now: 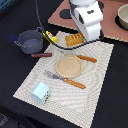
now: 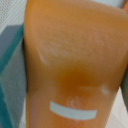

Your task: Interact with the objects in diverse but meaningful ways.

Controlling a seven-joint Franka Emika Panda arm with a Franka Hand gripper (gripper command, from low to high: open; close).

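Bread loaf (image 1: 74, 40): orange, ridged, held in the gripper above the far edge of the pale woven mat (image 1: 30, 82), just beside the white arm body, on the exterior view's left of it
Wrist view: filled almost wholly by a blurred orange surface (image 2: 75, 60) with a small white bar on it; too close to say for certain what it is
Gripper: fingers hidden behind the arm's white housing (image 1: 87, 20) in the exterior view, seen at the side edges of the wrist view; partly open
Pot (image 1: 30, 41): dark grey, two handles, upright on the black table off the mat's far corner on the exterior view's left
Yellow packet (image 1: 50, 36): small, red mark, between pot and loaf
Blue carton (image 1: 40, 92): pale, small, on the mat's near corner, well apart from the loaf
Plate (image 1: 68, 66): round, tan, mid-mat
Cutlery: fork (image 1: 65, 79) with wooden handle just nearside of the plate; knife (image 1: 86, 58) just beyond it
Background: pinkish board (image 1: 112, 27) with a bowl (image 1: 122, 17) at far right
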